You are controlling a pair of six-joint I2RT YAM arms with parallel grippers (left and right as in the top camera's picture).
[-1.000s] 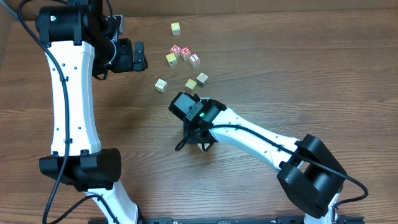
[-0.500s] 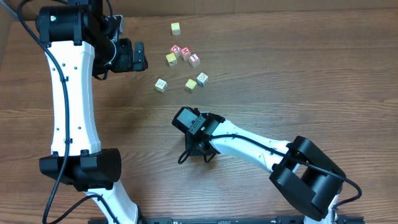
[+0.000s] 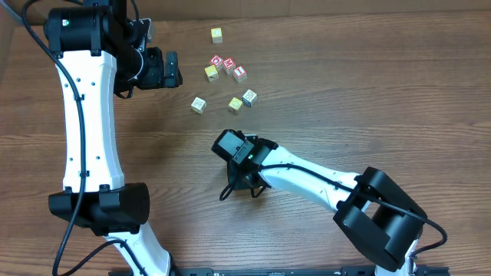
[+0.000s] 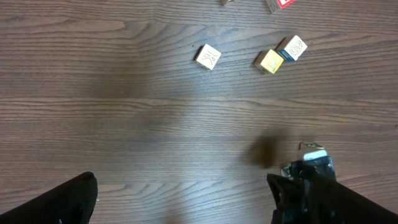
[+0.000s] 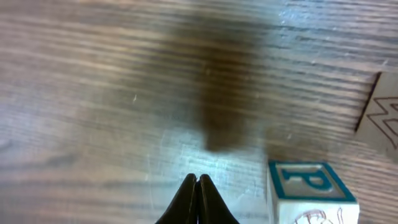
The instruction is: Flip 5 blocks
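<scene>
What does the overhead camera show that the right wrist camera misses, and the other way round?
Only the overhead view shows the whole layout: the left arm, the right arm, the left gripper open off to one side, and the scattered blocks in red, yellow and pale cream.

Only the right wrist view shows the right gripper close up, its tips shut on nothing. Close beside them stands a block with a blue letter, which cannot be seen from above.

Both views show the brown wooden table.
</scene>
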